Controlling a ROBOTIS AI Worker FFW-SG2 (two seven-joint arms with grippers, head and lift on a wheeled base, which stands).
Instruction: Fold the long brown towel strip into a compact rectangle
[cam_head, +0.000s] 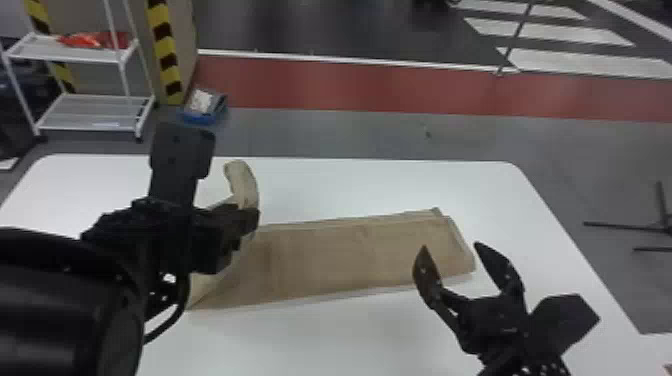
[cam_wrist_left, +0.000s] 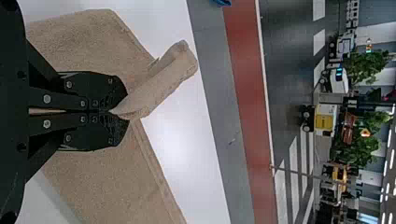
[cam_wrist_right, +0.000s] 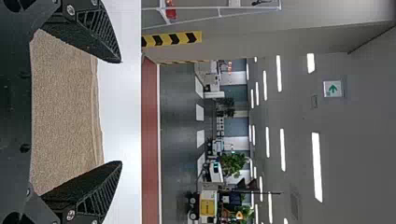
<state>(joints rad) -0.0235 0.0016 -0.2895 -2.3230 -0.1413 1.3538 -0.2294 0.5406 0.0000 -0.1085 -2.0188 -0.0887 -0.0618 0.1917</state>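
The brown towel strip (cam_head: 340, 255) lies across the white table, with layers showing at its right end. Its left part is lifted by my left gripper (cam_head: 252, 220), and a rolled-looking flap stands up beyond the fingers. In the left wrist view, my left gripper (cam_wrist_left: 122, 112) is shut on a pinch of the towel (cam_wrist_left: 107, 182), the flap sticking out past the fingertips. My right gripper (cam_head: 450, 245) is open at the towel's right end, nearer the front. In the right wrist view, the towel (cam_wrist_right: 65, 112) shows between the spread fingers of my right gripper (cam_wrist_right: 121, 112), which holds nothing.
The white table (cam_head: 350, 335) extends around the towel on all sides. Beyond its far left corner stand a white rack (cam_head: 95, 107) and a blue box (cam_head: 202, 107) on the floor. At the right, dark stand legs (cam_head: 630, 227) rest on the floor.
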